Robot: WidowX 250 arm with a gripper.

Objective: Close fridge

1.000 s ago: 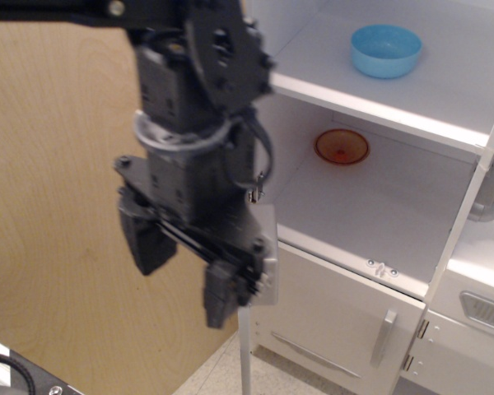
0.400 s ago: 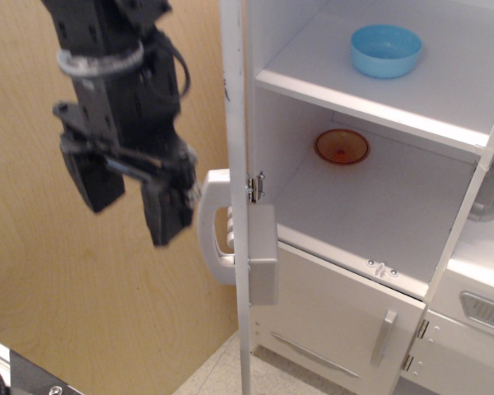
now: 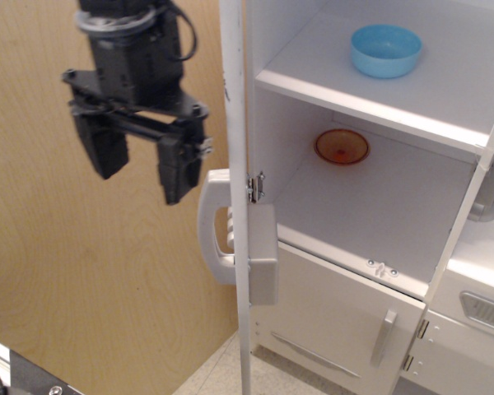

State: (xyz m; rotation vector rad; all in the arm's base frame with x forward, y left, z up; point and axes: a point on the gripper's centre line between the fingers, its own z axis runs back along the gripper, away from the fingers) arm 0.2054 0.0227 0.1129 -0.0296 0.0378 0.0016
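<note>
Gripper (image 3: 140,160) hangs at upper left in front of the plywood wall (image 3: 66,271), black fingers (image 3: 179,169) pointing down. Jaws stand wide apart with only wall showing between them; nothing held. The right-hand finger hangs just left of the open door's edge, above the pale handle loop (image 3: 212,226); whether it touches the door cannot be told from this single view.

Fridge (image 3: 370,206) fills the right side of the view, standing open. Its door (image 3: 237,197) is swung out and seen edge-on as a narrow white vertical strip running from the top of frame to the bottom. A white block (image 3: 263,265) sits on the door's inner side just below a small metal hinge (image 3: 255,188).

Inside:
- upper shelf (image 3: 313,82): blue bowl (image 3: 386,50), upright.
- lower shelf (image 3: 379,222): orange bowl (image 3: 342,146) near the back.

Below the open compartment, the smaller lower door (image 3: 337,317) is shut, with a short grey handle (image 3: 384,336) at its right edge. A grey pipe-like part (image 3: 490,193) shows at the far right edge, partly cut off. Dark edge of the rig (image 3: 25,378) at bottom left.
</note>
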